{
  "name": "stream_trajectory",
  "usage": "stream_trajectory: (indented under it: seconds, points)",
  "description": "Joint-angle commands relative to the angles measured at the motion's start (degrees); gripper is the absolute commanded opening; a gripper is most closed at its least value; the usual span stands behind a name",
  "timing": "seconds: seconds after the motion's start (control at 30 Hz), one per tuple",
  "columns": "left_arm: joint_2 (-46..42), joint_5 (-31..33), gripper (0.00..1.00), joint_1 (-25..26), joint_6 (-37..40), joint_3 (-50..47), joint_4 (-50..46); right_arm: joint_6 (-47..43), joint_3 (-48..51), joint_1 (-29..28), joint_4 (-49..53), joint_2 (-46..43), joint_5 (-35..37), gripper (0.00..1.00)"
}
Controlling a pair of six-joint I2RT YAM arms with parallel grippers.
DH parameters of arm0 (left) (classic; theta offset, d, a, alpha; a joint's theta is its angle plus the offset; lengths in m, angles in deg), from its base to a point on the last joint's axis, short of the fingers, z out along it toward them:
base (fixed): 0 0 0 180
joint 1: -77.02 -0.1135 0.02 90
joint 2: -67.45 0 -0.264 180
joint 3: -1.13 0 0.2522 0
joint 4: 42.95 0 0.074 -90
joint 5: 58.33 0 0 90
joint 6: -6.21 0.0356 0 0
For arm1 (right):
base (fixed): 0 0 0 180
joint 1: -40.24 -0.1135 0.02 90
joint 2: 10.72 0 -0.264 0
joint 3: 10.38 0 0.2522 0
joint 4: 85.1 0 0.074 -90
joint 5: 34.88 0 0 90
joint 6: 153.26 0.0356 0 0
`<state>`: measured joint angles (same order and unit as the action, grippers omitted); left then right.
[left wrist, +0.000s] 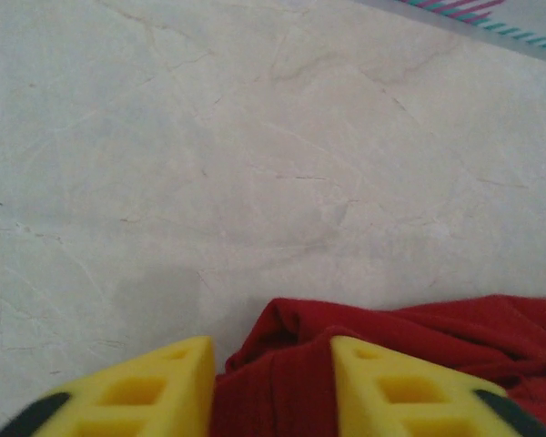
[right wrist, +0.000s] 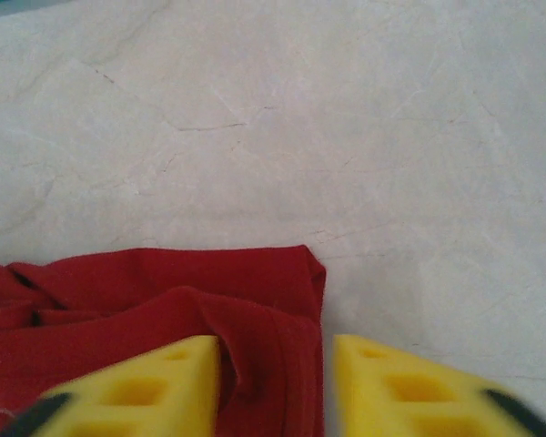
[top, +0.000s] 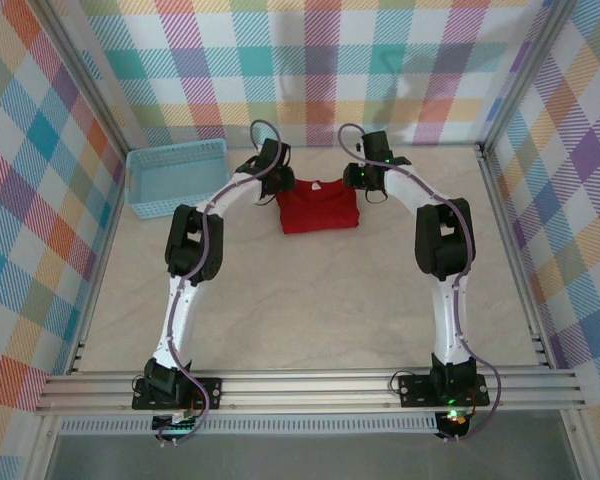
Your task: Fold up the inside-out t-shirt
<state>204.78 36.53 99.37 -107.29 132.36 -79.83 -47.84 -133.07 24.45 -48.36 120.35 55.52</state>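
The inside-out t-shirt (top: 320, 205) is a red cloth, folded into a compact rectangle at the far middle of the table. My left gripper (top: 278, 187) is at its far left corner and my right gripper (top: 363, 182) at its far right corner. In the left wrist view the yellow fingers of the left gripper (left wrist: 271, 364) stand apart, with a rumpled fold of the t-shirt (left wrist: 419, 337) lying between them. In the right wrist view the right gripper (right wrist: 275, 355) is open over the t-shirt's (right wrist: 164, 282) folded corner, and bare table shows beside the right finger (right wrist: 391, 382).
A light-blue basket (top: 175, 178) stands at the far left of the pale marbled table (top: 310, 310). Checked cloth walls and metal rails (top: 510, 250) close the table in on three sides.
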Motion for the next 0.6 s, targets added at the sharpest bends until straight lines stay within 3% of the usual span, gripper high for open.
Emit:
stream_trajectory:
  seconds: [0.0,0.2,0.33,0.5,0.57]
  points:
    - [-2.6,-1.3,0.49,-0.5,2.0,3.8,-9.3,-0.9,-1.5,-0.1,2.8,-3.0,1.0,0.54]
    - [-19.0,0.1,0.78,-1.3,-0.1,-10.3,-8.0,-5.7,3.9,-4.9,5.7,-11.2,2.2,0.74]
    - [-32.2,0.7,0.85,-1.4,-2.8,-28.0,0.2,-6.5,5.1,-9.8,7.1,-10.0,4.0,0.8]
    - [-48.6,6.9,0.99,-1.4,-6.1,-49.2,10.0,-5.6,2.6,-13.2,8.1,-5.0,6.8,0.85]
    - [-53.9,10.1,1.0,-1.4,-6.6,-55.4,12.4,-5.1,0.5,-13.6,9.4,-2.5,7.9,0.85]
